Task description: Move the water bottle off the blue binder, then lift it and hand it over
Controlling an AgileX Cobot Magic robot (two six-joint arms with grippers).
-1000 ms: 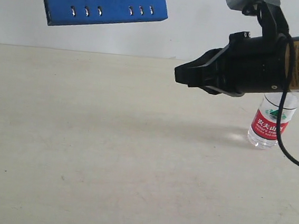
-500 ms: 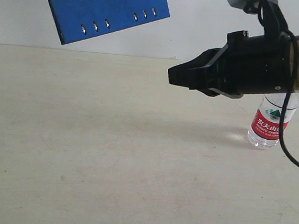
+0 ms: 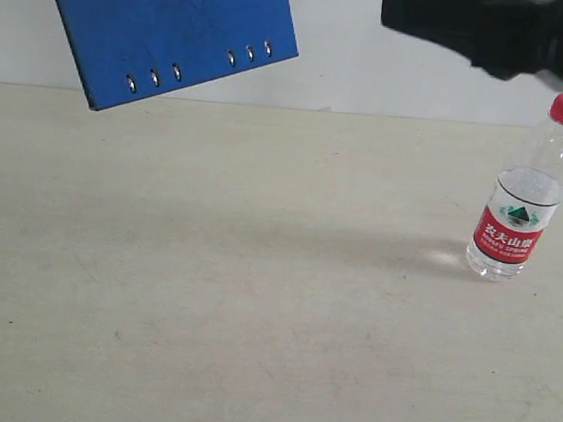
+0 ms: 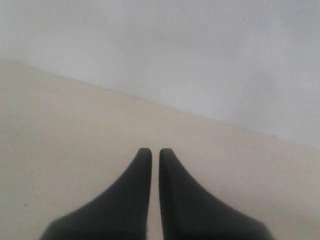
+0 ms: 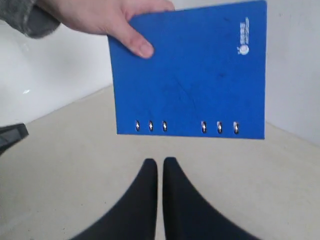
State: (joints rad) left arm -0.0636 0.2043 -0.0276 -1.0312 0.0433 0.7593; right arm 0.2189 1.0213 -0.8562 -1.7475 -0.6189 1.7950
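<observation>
The water bottle [image 3: 515, 219] stands upright on the beige table [image 3: 204, 293] at the right, with its red cap on and nothing holding it. The blue binder [image 3: 165, 20] hangs tilted in the air at the upper left, clear of the table. In the right wrist view a person's hand [image 5: 110, 17] holds the binder [image 5: 195, 75] by a corner, rivets along its lower edge. My right gripper [image 3: 389, 10] is high above and left of the bottle; its jaws [image 5: 160, 161] are shut and empty. My left gripper [image 4: 155, 151] is shut and empty over bare table.
A white wall [image 3: 334, 76] runs behind the table's far edge. A dark grey part [image 5: 12, 135] juts in at the side of the right wrist view. The table surface [image 4: 75, 125] under the left gripper is bare.
My right arm has risen from in front of the bottle to the top of the view, uncovering the bottle's neck and cap. The binder has shifted left and tilted further.
</observation>
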